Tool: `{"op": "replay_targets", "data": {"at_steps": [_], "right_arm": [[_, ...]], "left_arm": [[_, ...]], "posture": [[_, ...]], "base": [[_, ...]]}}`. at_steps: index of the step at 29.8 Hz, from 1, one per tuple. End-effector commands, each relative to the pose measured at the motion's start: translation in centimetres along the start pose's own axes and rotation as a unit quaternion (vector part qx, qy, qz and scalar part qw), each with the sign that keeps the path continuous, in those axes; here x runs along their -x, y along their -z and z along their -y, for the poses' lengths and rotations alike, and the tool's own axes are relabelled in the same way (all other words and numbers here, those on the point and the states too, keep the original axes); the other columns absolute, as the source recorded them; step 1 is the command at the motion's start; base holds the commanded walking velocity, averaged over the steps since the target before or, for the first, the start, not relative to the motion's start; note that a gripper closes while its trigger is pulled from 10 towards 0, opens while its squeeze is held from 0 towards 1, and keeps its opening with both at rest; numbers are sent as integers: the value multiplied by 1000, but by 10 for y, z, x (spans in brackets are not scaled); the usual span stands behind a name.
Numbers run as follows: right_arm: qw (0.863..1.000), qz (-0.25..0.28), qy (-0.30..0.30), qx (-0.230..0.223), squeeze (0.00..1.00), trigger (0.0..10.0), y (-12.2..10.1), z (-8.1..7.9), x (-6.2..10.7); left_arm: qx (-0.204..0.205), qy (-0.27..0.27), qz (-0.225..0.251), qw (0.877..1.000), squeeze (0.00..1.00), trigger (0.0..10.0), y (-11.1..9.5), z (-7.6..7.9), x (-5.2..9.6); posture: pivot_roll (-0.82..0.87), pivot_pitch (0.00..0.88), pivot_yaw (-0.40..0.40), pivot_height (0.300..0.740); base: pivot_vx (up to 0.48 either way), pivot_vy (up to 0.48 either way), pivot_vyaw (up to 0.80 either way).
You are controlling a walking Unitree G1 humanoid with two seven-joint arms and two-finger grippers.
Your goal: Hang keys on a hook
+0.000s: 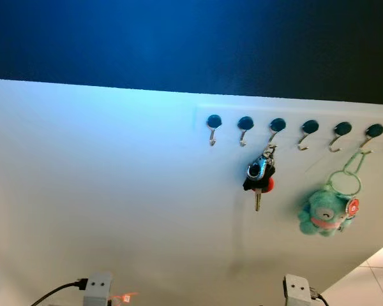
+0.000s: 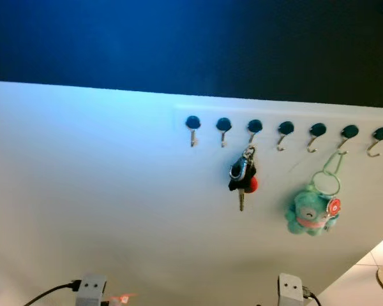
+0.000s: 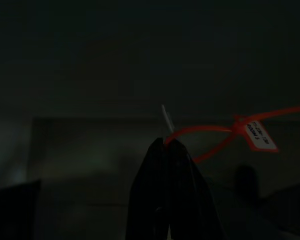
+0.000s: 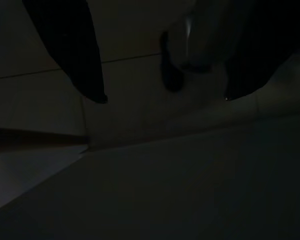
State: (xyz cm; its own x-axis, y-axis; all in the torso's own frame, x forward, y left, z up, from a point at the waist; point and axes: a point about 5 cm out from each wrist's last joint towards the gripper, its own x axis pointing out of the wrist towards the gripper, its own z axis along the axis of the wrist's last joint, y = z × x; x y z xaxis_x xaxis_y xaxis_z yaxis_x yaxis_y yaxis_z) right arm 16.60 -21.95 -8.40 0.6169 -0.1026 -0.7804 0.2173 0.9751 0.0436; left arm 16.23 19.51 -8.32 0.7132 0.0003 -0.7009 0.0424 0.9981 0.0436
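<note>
On the white wall, keys (image 1: 260, 176) hang from a hook (image 1: 276, 127); left pincer (image 3: 169, 145) closed, right pincer (image 4: 162, 97) open.

left end effector (image 3: 170, 145) closed, right end effector (image 4: 162, 97) spread

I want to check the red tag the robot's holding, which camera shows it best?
The left wrist view, dark as it is: the left gripper is shut on the red tag, its loop and white label readable. In the left eye view it is a small red blur at the bottom edge.
</note>
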Motion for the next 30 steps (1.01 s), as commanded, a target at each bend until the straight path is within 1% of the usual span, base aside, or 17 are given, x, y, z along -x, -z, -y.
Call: {"op": "replay_targets", "data": {"at_steps": [1,2,5,8,15,17,18,19,20,23,30], "right_arm": [[1000,-5,-21,14,0,10000,5,-9,0],[1000,-5,-21,14,0,10000,5,-9,0],[999,-5,-38,28,0,10000,5,-17,0],[998,-5,-48,30,0,10000,4,-24,-1],[998,-4,-56,31,0,10000,3,-30,-2],[998,-3,-58,31,0,10000,2,-32,-2],[998,-3,-56,21,0,10000,2,-32,-3],[998,-3,-56,21,0,10000,2,-32,-3],[998,-3,-55,18,0,10000,1,-32,-3],[998,-3,-56,19,0,10000,1,-32,-3],[998,-2,-61,25,0,10000,-1,-35,-4]], "left_arm": [[-6,-5,3,1000,0,10000,1,-1,1],[-6,-5,3,1000,0,10000,1,-1,1],[-3,-5,1,1000,0,10000,-1,-2,0],[-3,-7,1,1000,0,10000,-4,-6,-1],[1,-10,2,1000,0,10000,-5,-11,-1],[13,-12,1,1000,0,10000,-4,-12,0],[30,-16,-4,999,0,10000,-1,-14,0],[30,-16,-4,999,0,10000,-1,-14,0],[44,-19,-7,999,0,10000,1,-15,1],[47,-20,-8,999,0,10000,2,-15,2],[51,-16,-13,998,0,10000,4,-14,2]], "posture": [[59,0,-16,740],[59,0,-16,740],[59,0,-14,740],[60,0,-14,740],[63,0,-21,740],[63,0,-21,740],[64,0,-23,740],[64,0,-23,740],[63,0,-23,740],[63,0,-23,740],[59,0,-24,740]], "base": [[0,0,0],[0,0,0],[0,0,0],[0,0,0],[0,0,0],[0,0,0],[0,0,0],[0,0,0],[0,0,0],[0,0,0],[-310,0,0]]}}
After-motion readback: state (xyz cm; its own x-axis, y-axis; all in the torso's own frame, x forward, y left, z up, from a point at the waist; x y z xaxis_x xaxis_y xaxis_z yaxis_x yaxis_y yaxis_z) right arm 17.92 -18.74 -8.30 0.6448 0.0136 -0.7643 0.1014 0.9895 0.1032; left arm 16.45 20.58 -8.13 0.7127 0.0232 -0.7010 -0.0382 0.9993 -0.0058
